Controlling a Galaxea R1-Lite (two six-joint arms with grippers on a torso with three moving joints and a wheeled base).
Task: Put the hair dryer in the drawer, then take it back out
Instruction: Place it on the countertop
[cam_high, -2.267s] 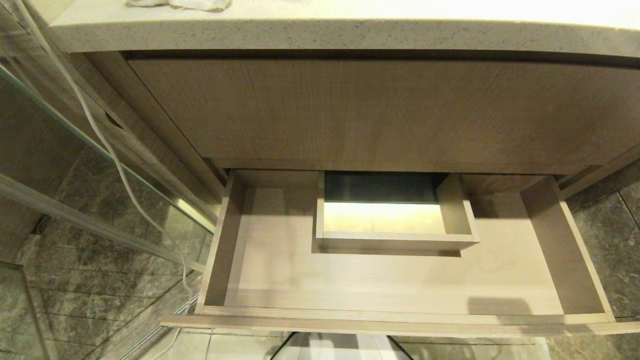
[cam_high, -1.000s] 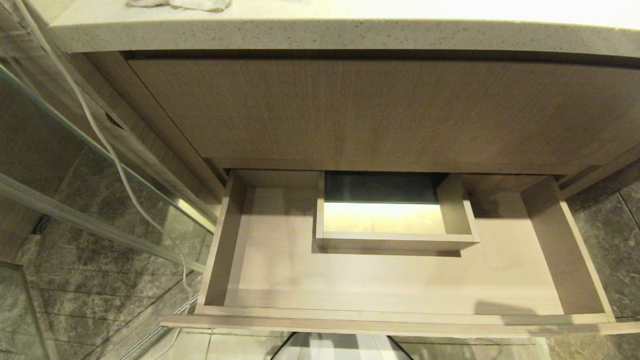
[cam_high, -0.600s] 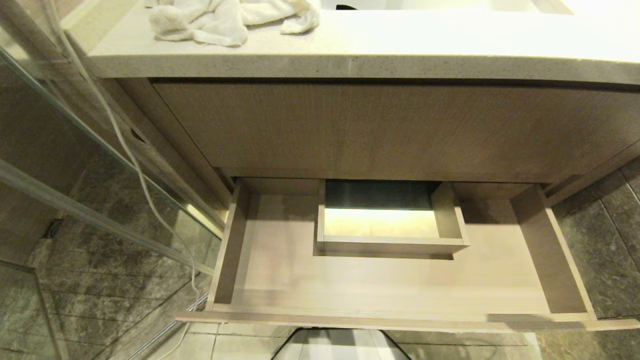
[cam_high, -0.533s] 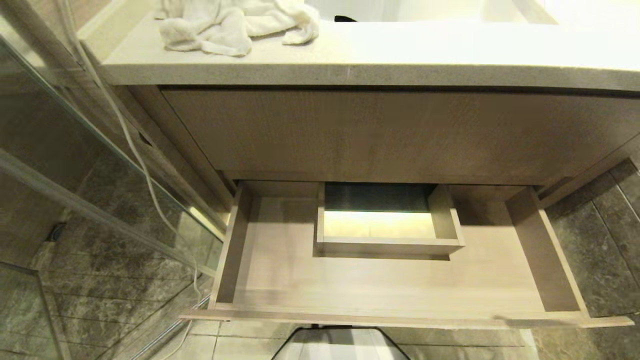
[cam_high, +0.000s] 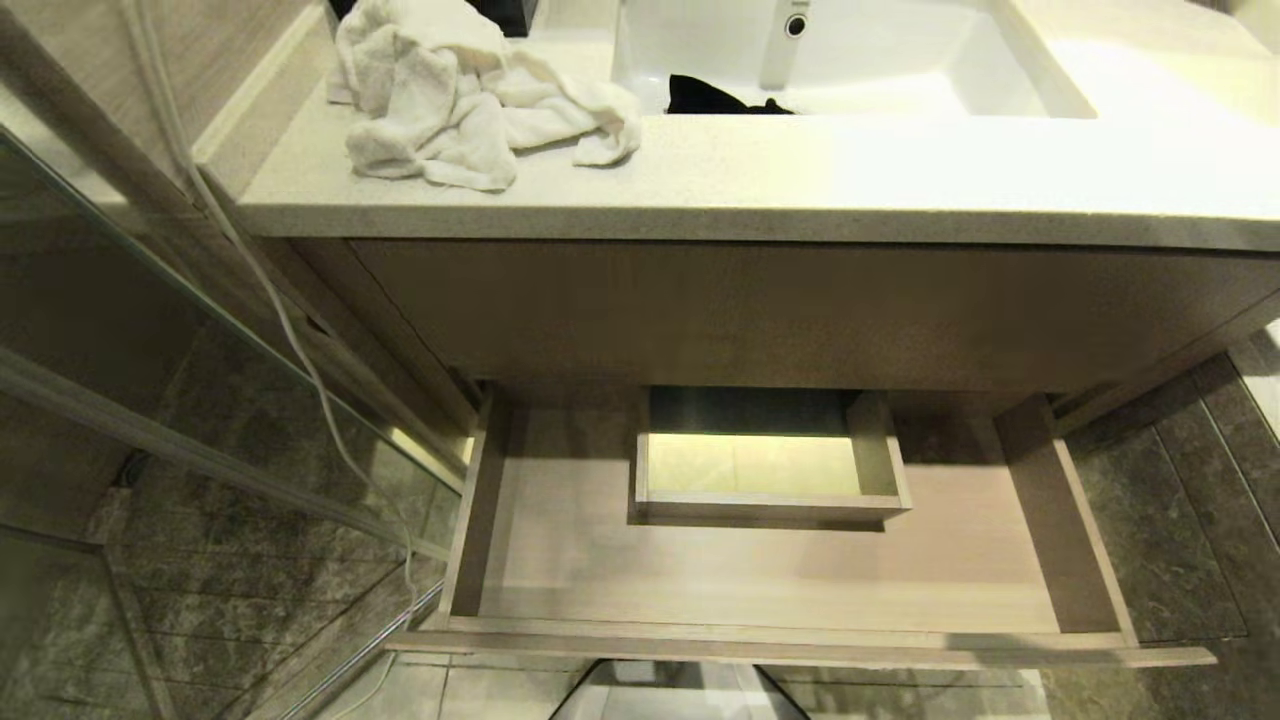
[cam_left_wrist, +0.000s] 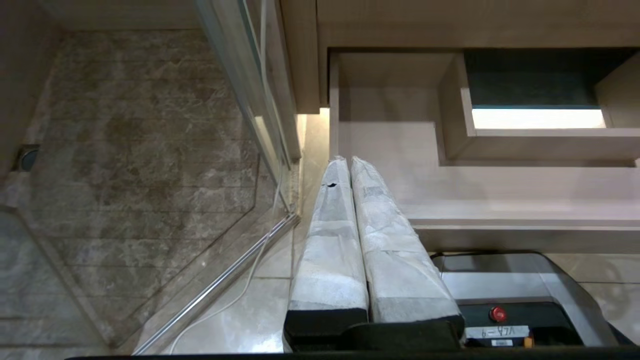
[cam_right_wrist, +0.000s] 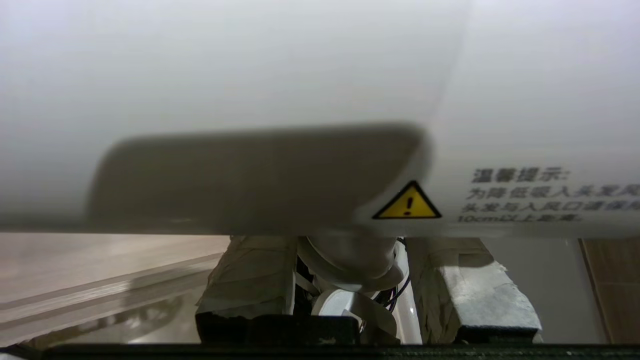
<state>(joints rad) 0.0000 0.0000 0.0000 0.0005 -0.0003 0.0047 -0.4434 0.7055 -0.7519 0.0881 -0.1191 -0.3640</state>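
The drawer (cam_high: 760, 570) stands pulled out below the vanity, wide and shallow, its wood floor bare around the boxed cut-out (cam_high: 765, 460) at mid-back. No arm shows in the head view. In the right wrist view the white hair dryer (cam_right_wrist: 280, 75) fills the upper picture, a yellow warning label (cam_right_wrist: 407, 202) on its barrel. My right gripper (cam_right_wrist: 350, 240) is shut on its handle, a taped finger (cam_right_wrist: 250, 275) on either side. My left gripper (cam_left_wrist: 348, 160) hangs parked and shut, near the drawer's (cam_left_wrist: 500, 190) left front corner.
Above the drawer is a taller wood front panel (cam_high: 800, 310) under a stone counter (cam_high: 900, 180). On the counter lies a crumpled white towel (cam_high: 450, 100), beside a sink (cam_high: 880, 60) with a black item (cam_high: 715, 97). At the left are a glass shower panel (cam_high: 200, 400) and a hanging white cord (cam_high: 280, 320).
The head camera has risen and the whole view has shifted down. More of the counter top, towel and sink has come into sight. The drawer stays open and empty.
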